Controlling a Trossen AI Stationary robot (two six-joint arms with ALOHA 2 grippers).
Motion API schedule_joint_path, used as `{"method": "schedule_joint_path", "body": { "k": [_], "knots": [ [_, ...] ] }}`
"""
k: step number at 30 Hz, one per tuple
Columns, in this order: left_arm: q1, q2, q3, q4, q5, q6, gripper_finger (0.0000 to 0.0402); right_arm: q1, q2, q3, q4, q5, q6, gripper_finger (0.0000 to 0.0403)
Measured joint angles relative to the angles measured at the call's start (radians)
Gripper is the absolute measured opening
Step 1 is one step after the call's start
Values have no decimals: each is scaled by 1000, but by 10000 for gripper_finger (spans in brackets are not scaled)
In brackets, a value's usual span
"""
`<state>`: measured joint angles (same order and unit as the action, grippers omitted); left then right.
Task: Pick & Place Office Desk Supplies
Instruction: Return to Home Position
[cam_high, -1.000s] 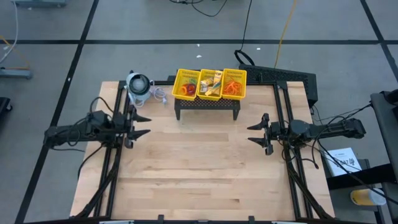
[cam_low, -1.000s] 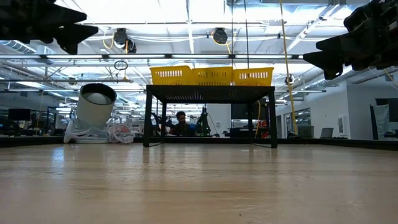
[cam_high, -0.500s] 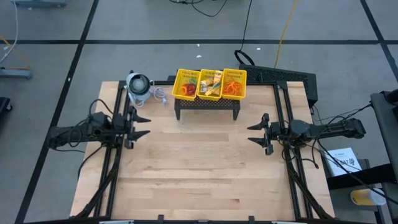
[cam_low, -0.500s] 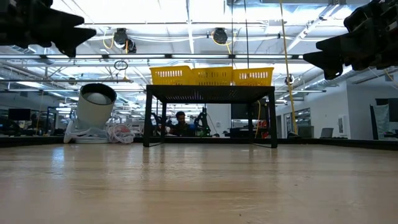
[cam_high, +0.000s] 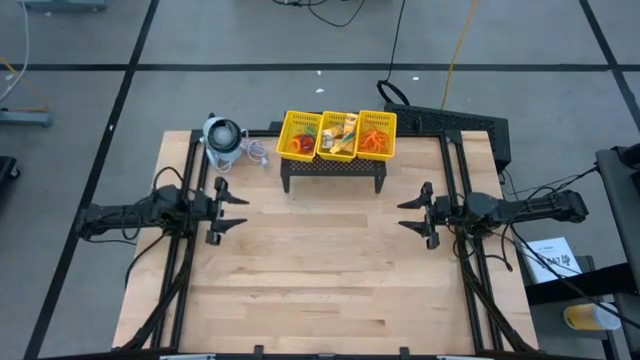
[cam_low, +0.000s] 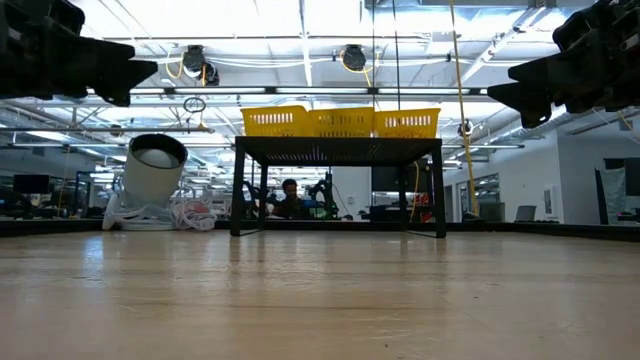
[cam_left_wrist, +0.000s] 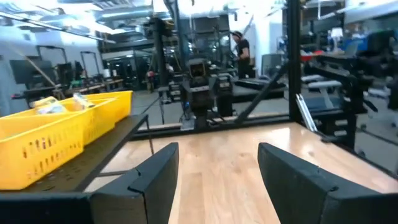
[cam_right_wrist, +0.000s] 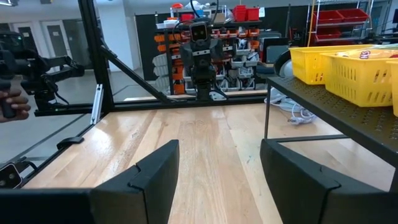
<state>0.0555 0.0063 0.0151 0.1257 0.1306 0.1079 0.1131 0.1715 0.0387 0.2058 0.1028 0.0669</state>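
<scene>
Looking straight down, the left gripper sits at the table's 9 o'clock edge, its arm stretched level and pointing toward 3 o'clock, fingers spread and holding nothing. The right gripper mirrors it at 3 o'clock, pointing toward 9 o'clock, its fingers also parted and bare. Between them the wooden table lies bare from the centre down to 6 o'clock. At 12 o'clock three yellow mesh baskets stand on a black shelf. They hold red and green rings in the left basket, packets in the middle one and orange rubber bands in the right one. A round device with its cord sits at 11 o'clock, just beside the shelf. From table height, the left gripper hangs high at 10 o'clock and the right gripper at 2 o'clock, both well above the wood and well apart from the shelf, and a person shows far behind the shelf's legs. The left wrist view looks between its own spread fingers across open wood, with the baskets and the packets off to one side. The right wrist view likewise looks past parted fingers over bare wood, the baskets beside it on the shelf.
</scene>
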Motion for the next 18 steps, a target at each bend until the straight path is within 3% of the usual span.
{"method": "schedule_joint_path", "body": {
  "k": [6,18],
  "knots": [
    [0,1,0,-100,-30,2,230,0,0,0,0,0,0,215],
    [1,9,1,-103,-61,-10,230,0,0,0,0,0,0,215]
  ]
}}
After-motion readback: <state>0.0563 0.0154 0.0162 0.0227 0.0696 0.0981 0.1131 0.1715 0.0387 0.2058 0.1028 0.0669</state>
